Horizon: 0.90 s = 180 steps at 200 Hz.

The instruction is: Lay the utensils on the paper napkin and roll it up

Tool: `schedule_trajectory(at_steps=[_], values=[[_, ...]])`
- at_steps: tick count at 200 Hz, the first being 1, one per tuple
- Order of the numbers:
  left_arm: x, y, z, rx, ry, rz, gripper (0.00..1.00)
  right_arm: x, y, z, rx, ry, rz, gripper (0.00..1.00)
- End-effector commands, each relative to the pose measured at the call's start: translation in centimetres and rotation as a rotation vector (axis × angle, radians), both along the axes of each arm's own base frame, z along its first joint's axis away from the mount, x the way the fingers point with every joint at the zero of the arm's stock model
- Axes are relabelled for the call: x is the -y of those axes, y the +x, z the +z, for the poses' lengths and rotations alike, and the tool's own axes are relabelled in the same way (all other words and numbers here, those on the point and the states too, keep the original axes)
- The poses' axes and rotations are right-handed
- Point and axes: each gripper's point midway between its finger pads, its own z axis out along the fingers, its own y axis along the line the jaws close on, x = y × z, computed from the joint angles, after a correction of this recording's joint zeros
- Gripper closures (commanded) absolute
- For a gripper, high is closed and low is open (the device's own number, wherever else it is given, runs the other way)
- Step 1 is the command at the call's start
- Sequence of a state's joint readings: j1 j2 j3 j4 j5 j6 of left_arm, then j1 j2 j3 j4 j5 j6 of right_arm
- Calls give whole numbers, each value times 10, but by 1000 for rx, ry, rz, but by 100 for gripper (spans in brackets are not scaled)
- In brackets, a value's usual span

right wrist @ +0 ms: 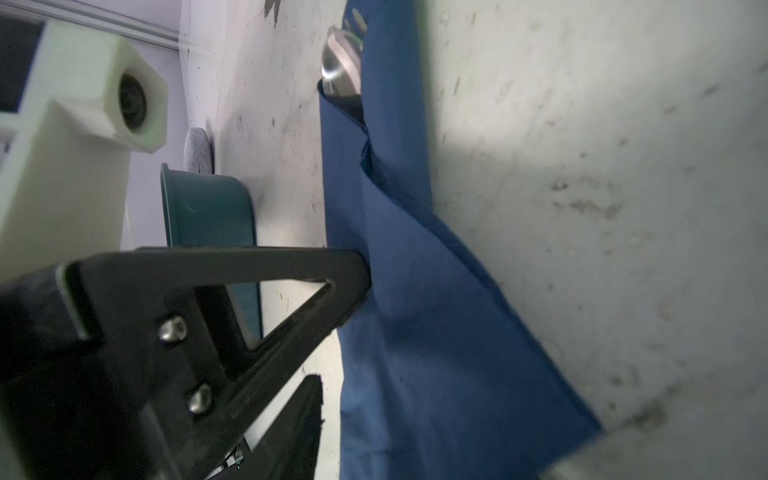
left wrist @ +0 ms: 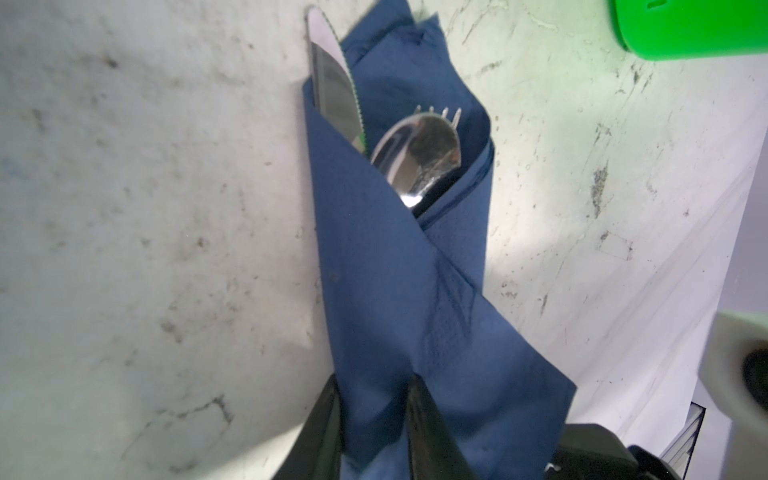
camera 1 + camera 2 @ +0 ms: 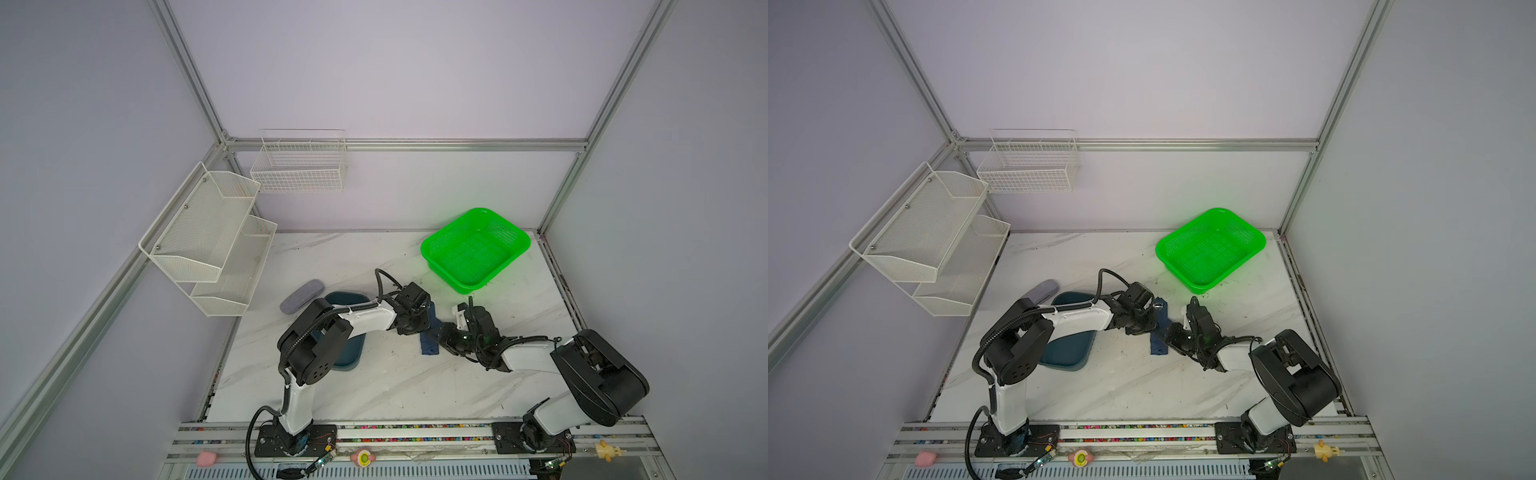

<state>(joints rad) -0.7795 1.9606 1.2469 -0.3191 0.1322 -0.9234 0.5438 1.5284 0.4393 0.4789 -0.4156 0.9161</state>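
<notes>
The navy paper napkin (image 2: 395,270) lies on the marble table, rolled round the utensils. Out of its far end stick the knife (image 2: 332,83), the spoon (image 2: 419,158) and the fork tines (image 2: 440,113). In both top views the roll (image 3: 430,345) (image 3: 1158,347) lies between the two grippers. My left gripper (image 2: 374,386) is shut on the roll's near part, one black finger on each side of a fold. My right gripper (image 3: 442,332) is at the other side of the roll. In the right wrist view the napkin (image 1: 415,291) fills the middle and no finger of that gripper closes on it, so it is open.
A green basket (image 3: 473,249) stands at the back right. A dark teal tray (image 3: 353,353) and a grey case (image 3: 301,297) lie on the left, partly under the left arm. White mesh shelves (image 3: 208,241) and a wire basket (image 3: 299,166) hang on the walls.
</notes>
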Motion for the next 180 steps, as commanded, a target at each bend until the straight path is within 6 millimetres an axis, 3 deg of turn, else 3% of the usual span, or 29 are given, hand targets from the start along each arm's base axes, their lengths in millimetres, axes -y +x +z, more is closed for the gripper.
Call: schedule_trajectory(at_steps=[1, 25, 75, 135, 180], values=[[-5, -15, -23, -69, 62, -26, 73, 21, -9, -38, -125, -121, -67, 50], [-5, -14, -22, -65, 60, -26, 73, 22, -6, -40, -121, -135, -80, 52], [1, -11, -11, -49, 36, -32, 73, 23, -7, -44, -126, -138, -75, 72], [-7, -7, 33, 45, -3, -5, 69, 26, -13, -46, -134, -133, -75, 81], [-9, -32, 53, 59, -70, -62, 78, 28, -14, -46, -131, -138, -79, 82]])
